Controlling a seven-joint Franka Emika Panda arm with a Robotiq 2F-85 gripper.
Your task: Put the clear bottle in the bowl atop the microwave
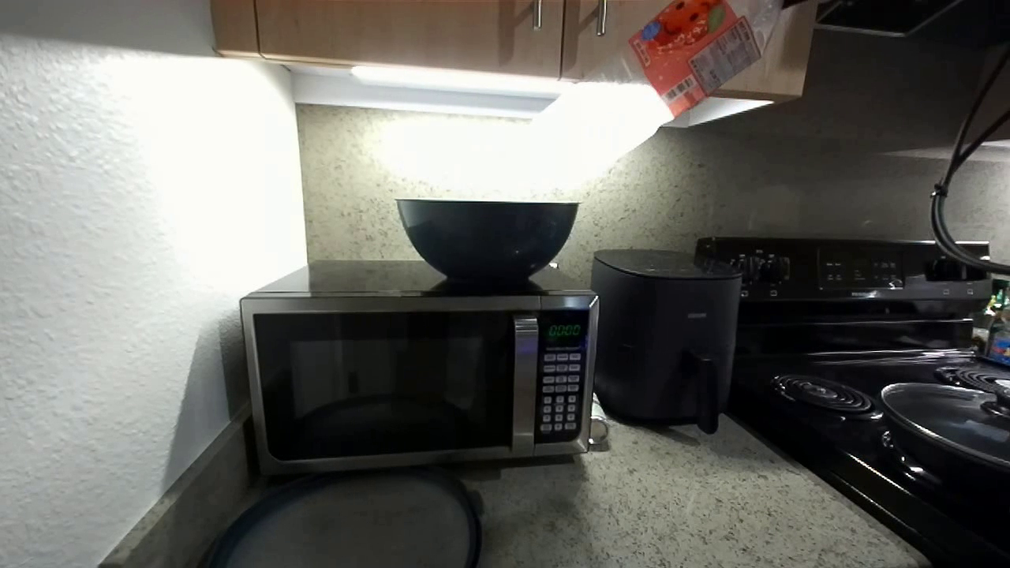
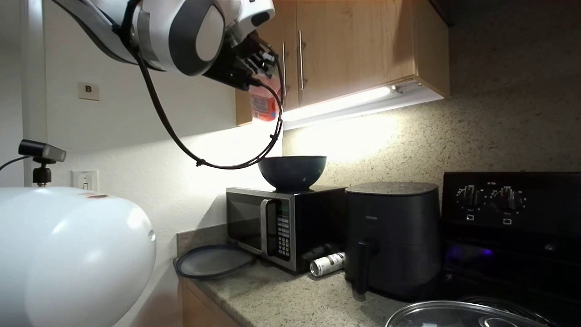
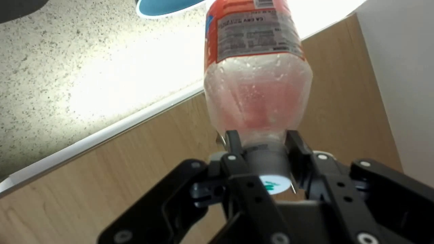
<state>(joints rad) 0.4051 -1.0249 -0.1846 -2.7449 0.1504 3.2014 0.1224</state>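
Dark grey, the bowl (image 1: 488, 241) is sitting on the microwave (image 1: 387, 386) in an exterior view. Up and to the right of the bowl, the bottle (image 1: 694, 59) is hanging tilted, its lower end slanting towards the bowl and dissolving into glare. Depth is not showing: it may be hanging in front of the bowl, not over it. Letting go outside the rim would be sending it onto the fryer (image 1: 667, 339), right of the bowl, or the bench (image 1: 702, 489).

In an exterior view, the tool (image 2: 263, 68) is holding the bottle above the bowl and a little to its left, with the cabinet (image 2: 358, 50) behind. The slanted bottle could be clipping the rim, and so narrow a base could be tipping the bowl. The cable (image 2: 231, 167) is looping down beside the bowl's left edge and, if truly near, could be dragging the bowl once the arm (image 2: 195, 41) is descending.

In the wrist view, the tool is clamping the bottle by cap (image 3: 275, 184) and neck alone, so a knock at the far end could be making it pivot. What is probably the bowl's blue inside is showing left of that end, so the arm is likely needing a sideways correction.
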